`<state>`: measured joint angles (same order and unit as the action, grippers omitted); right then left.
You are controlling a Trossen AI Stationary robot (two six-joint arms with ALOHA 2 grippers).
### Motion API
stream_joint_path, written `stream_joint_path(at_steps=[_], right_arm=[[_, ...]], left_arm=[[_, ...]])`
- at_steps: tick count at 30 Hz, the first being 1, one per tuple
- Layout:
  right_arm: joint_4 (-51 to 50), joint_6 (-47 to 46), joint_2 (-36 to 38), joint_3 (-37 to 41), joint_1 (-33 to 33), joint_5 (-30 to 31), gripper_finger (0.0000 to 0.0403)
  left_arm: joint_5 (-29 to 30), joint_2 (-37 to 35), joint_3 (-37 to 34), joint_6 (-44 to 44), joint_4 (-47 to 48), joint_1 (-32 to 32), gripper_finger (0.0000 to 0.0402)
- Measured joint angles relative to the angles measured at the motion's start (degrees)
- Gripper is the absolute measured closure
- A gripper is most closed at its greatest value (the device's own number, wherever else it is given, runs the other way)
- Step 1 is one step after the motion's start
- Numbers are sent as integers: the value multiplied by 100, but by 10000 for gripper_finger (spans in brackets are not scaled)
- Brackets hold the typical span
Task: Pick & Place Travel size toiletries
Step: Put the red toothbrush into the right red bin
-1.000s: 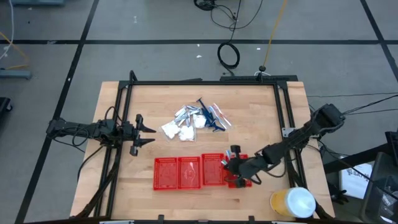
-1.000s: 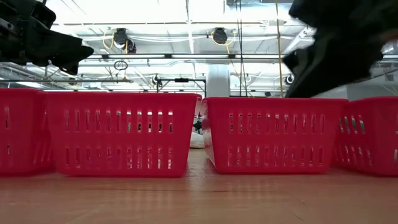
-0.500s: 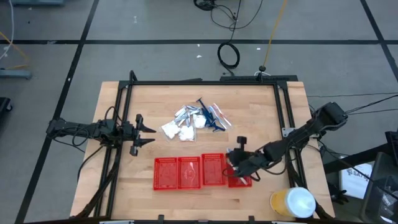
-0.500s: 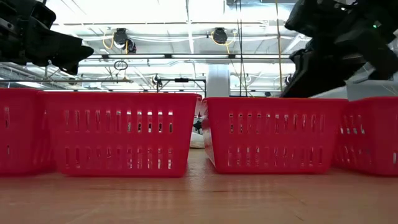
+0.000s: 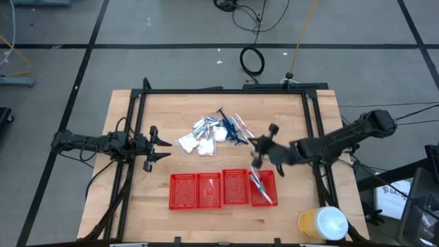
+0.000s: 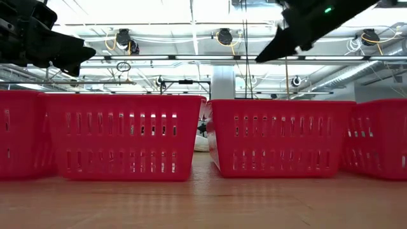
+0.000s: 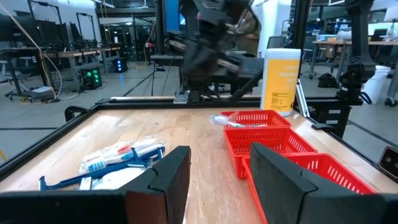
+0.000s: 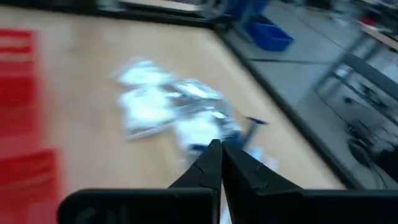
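Note:
The travel size toiletries (image 5: pixel 216 132) lie in a loose pile on the table's middle: white packets, foil sachets, dark blue sticks and clear-wrapped sticks. The left wrist view also shows the pile (image 7: pixel 118 158). One pale clear-wrapped stick (image 5: pixel 261 186) lies in the rightmost red basket (image 5: pixel 276 191). My right gripper (image 5: pixel 255 149) hovers above the table between that basket and the pile, shut and holding nothing; its own view shows the right gripper (image 8: pixel 217 148) pointing at the pile. My left gripper (image 5: pixel 162 144) waits open at the table's left side.
Several red mesh baskets (image 5: pixel 208 189) stand in a row near the table's near edge. A yellow bottle with a white cap (image 5: pixel 322 223) stands off the near right corner. A black frame (image 5: pixel 219 91) borders the table. Bare wood lies left of the pile.
My right gripper has risen out of the rightmost basket and swung toward the table's far edge, ending near the pile. A pale clear-wrapped stick now shows lying in that basket.

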<state>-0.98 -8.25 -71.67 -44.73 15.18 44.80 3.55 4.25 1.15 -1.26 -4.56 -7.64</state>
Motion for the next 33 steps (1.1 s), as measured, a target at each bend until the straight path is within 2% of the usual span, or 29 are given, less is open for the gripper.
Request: stream_joint_path(at_steps=[2, 6, 8, 13, 17, 22, 26, 33], right_arm=[[-43, 0, 7, 0, -490, -300, 403], [-98, -120, -179, 0, -1672, -1425, 403], [-132, -265, -335, 0, -2176, -1790, 399], [-209, -93, -708, 0, -2990, -2420, 350], [-186, -224, -1018, 0, -3205, -2951, 280], [-213, -398, -1486, 0, -3211, -2986, 216], [-139, -714, -1821, 0, -3209, -3002, 202], [-36, -822, -2316, 0, -3209, -3008, 216]], left_arm=[[-1, 1, 0, 0, 2, 0, 236], [-2, 0, 0, 1, 2, 0, 236], [-2, 0, -2, 2, 2, 0, 236], [-2, 2, 0, 0, 2, 0, 236], [-2, 2, 0, 1, 2, -2, 236], [-2, 2, 0, 0, 0, -2, 236], [-1, 2, 0, 0, 2, 0, 236], [0, 2, 0, 2, 2, 0, 236]])
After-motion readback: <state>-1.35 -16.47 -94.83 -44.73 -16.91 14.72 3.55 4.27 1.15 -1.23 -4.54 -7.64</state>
